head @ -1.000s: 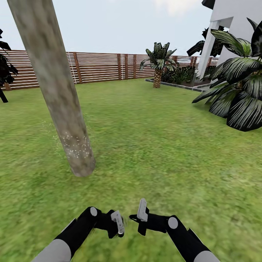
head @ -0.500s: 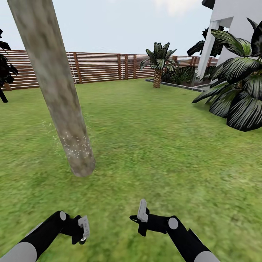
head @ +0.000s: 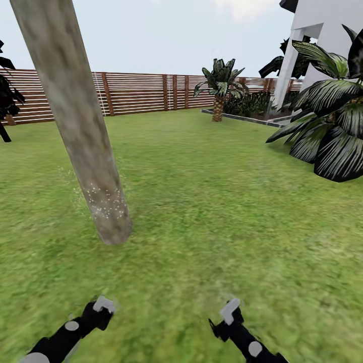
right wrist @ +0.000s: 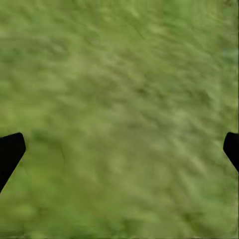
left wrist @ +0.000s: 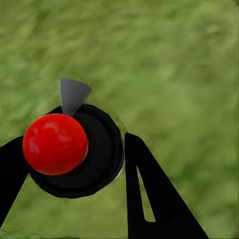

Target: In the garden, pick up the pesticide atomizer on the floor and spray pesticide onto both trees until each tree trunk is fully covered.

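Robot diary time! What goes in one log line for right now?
left gripper: shut on atomizer | right gripper: open over lawn | tree trunk: speckled near base

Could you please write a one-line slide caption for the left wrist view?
Left gripper holding the red-topped pesticide atomizer above the lawn.

Your tree trunk (head: 80, 126): smooth, matt, mottled grey-tan bark. Fence (head: 136, 93): brown wooden slats. Atomizer (left wrist: 74, 149): glossy red knob, matt black body. Lawn (head: 227, 201): rough grass.
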Controlling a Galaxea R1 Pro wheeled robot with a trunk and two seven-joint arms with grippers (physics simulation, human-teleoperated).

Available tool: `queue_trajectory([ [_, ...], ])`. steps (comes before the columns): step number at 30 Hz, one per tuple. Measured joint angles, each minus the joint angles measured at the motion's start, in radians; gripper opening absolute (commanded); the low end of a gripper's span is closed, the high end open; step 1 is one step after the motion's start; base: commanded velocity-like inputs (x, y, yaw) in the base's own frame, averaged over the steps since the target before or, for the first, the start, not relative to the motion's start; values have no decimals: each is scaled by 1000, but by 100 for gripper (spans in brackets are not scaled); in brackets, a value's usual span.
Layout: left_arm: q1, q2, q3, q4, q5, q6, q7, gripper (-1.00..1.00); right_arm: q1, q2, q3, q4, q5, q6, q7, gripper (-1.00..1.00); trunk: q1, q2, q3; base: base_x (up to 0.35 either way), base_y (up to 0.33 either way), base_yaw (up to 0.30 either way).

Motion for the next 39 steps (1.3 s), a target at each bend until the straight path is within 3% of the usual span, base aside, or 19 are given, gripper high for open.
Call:
queue_trajectory([
  [2, 1, -11, 5, 136, 96, -130, 137, -100, 2, 0, -76, 55, -5, -58, -112, 100, 0, 0, 0, 0, 0, 0],
  [3, 3, -13, 8, 177, 127, -176, 189, -100, 3, -1, -117, 65, -11, -104, -146, 100, 0, 0, 0, 0, 0, 0],
  [5, 57, -10, 13, 209, 180, -255, 257, -100, 20, -16, -199, 73, -9, -182, -225, 100, 0, 0, 0, 0, 0, 0],
  [6, 77, -10, 13, 211, 200, -278, 272, -100, 26, -25, -213, 74, -8, -193, -239, 100, 0, 0, 0, 0, 0, 0],
  [8, 112, -9, 16, 219, 274, -336, 308, -100, 34, -45, -232, 84, -7, -208, -257, 100, 0, 0, 0, 0, 0, 0],
  [10, 136, -13, 9, 223, 305, -351, 316, -100, 43, -50, -236, 116, -7, -212, -263, 100, 0, 0, 0, 0, 0, 0],
  [16, 173, -41, 9, 240, 327, -360, 310, -100, 63, -42, -238, 169, -10, -214, -266, 100, 0, 0, 0, 0, 0, 0],
  [25, 174, -43, 8, 240, 328, -358, 310, -100, 68, -42, -241, 169, -13, -215, -266, 100, 0, 0, 0, 0, 0, -16],
  [27, 174, -43, 8, 240, 327, -357, 309, -100, 69, -44, -273, 168, -43, -215, -265, 100, 0, 0, 0, 0, 0, -204],
  [28, 174, -43, 8, 240, 327, -357, 309, -100, 69, -46, -306, 168, -87, -215, -263, 100, 0, 0, 0, 0, 0, -257],
  [31, 174, -43, 8, 242, 326, -357, 309, -100, 69, -49, -341, 168, -161, -215, -260, 100, 0, 0, 0, 0, 0, -287],
  [39, 189, -43, 10, 240, 329, -363, 311, -100, 69, -49, -347, 169, -180, -215, -259, 100, 0, 0, 0, -233, -75, -299],
])
